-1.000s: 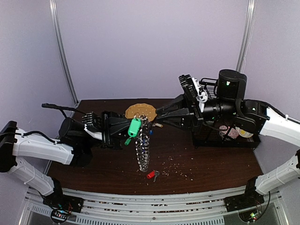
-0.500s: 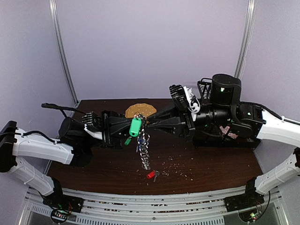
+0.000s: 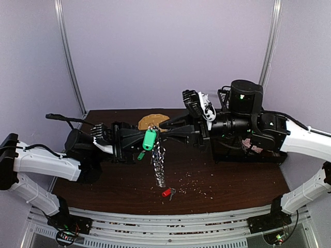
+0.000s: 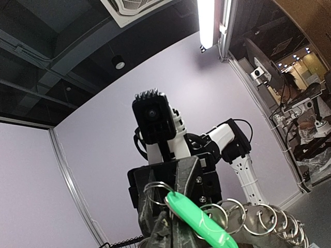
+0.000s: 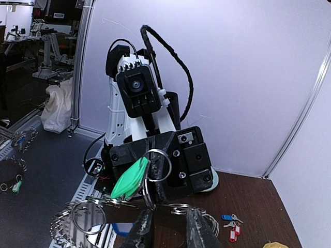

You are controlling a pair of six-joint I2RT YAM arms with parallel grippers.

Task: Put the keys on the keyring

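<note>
Keyring (image 3: 158,161) is off the surface (image 3: 232,181), pinched at its top end by the left claw (image 3: 140,140), which is fully closed on the wire. The rest hangs down as a string of rings; cannot tell if the bottom end touches the surface. Green tag (image 3: 149,139) sits right at the grip point.

Right claw (image 3: 167,135) is opposite, tips at the top of the keyring, facing the left claw. Its fingers (image 5: 142,230) stand at a narrow gap with rings lying across it; cannot tell if it pinches the wire or just sits around it.

Red-tagged key (image 3: 166,192) lies loose on the surface near the front edge, just beside the hanging end. Right wrist view also shows a blue-tagged key (image 5: 226,217) farther back, near the plate. Yellow-orange plate (image 3: 153,120) sits at the back, behind the claws.
</note>
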